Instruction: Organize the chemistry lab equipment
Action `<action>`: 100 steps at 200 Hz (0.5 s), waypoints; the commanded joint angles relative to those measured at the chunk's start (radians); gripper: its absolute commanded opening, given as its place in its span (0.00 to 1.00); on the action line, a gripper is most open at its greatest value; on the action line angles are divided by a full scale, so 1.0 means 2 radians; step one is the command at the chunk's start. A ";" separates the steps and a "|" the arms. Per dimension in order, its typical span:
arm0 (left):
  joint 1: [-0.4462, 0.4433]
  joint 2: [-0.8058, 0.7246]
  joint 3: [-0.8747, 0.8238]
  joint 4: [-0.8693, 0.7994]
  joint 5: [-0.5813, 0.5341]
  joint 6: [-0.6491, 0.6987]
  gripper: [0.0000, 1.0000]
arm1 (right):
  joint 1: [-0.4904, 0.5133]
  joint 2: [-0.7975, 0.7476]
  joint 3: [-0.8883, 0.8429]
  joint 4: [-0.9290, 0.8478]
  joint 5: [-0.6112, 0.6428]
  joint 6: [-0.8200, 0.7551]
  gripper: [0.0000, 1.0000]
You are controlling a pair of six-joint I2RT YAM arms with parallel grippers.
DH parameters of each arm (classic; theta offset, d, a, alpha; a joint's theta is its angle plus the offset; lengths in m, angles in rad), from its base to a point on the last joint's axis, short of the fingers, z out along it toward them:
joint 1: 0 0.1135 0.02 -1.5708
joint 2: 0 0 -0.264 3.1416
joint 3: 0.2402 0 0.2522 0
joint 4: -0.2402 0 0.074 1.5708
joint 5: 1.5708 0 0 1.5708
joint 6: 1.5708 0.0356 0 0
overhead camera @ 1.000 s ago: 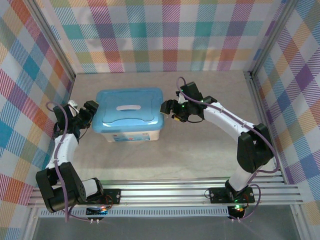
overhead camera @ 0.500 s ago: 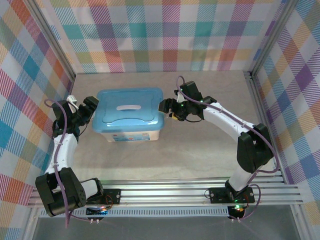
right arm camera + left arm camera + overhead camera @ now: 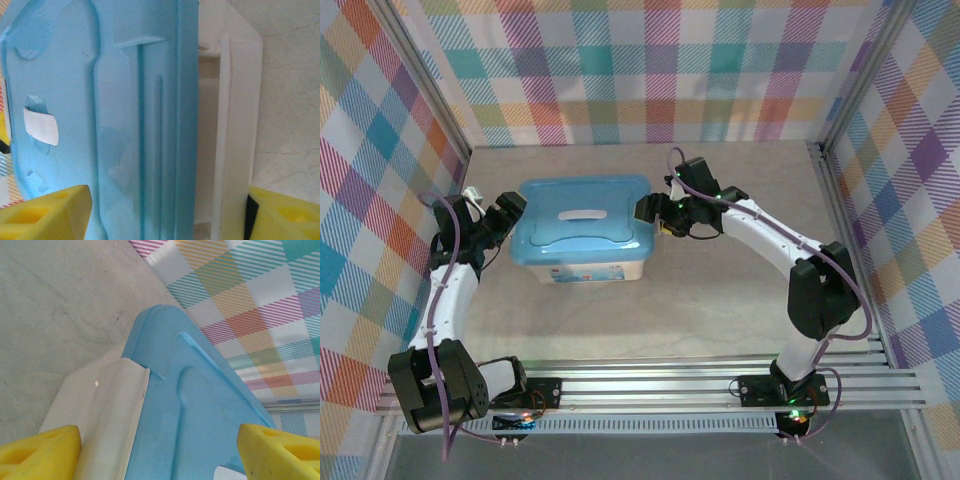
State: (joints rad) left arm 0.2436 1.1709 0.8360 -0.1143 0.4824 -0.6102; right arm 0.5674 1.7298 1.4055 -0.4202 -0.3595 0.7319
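The chemistry lab equipment is out of view. A translucent white box (image 3: 582, 268) with its blue lid (image 3: 582, 222) on stands mid-table. My left gripper (image 3: 510, 214) is at the box's left end, open, its yellow fingertips (image 3: 40, 450) spread across the lid's edge and the white latch (image 3: 110, 410); the gripper (image 3: 160, 462) holds nothing. My right gripper (image 3: 646, 209) is at the box's right end, also open. In the right wrist view the right gripper (image 3: 165, 222) straddles the lid's rim (image 3: 185, 125) and the white side latch (image 3: 235, 140), one finger (image 3: 285, 215) right beside that latch.
Checked walls enclose the table (image 3: 720, 300) on three sides, with metal posts at the corners. An aluminium rail (image 3: 650, 385) with both arm bases runs along the near edge.
Both grippers have shifted slightly at the box's ends. The left arm has stretched forward and up. The right jaws have narrowed slightly.
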 commanded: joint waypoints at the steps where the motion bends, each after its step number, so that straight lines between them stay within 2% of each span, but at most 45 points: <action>1: -0.008 -0.014 0.022 -0.026 -0.004 0.027 0.81 | 0.017 0.006 0.035 -0.016 0.003 -0.028 0.73; 42: -0.019 -0.012 0.033 -0.049 -0.022 0.047 0.81 | 0.035 0.023 0.076 -0.060 0.033 -0.061 0.67; 100: -0.035 0.003 0.042 -0.070 -0.038 0.066 0.81 | 0.059 0.048 0.120 -0.105 0.077 -0.087 0.65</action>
State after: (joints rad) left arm 0.2146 1.1713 0.8818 -0.2142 0.3878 -0.5159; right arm 0.6441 1.7988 1.5845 -0.6064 -0.2047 0.6098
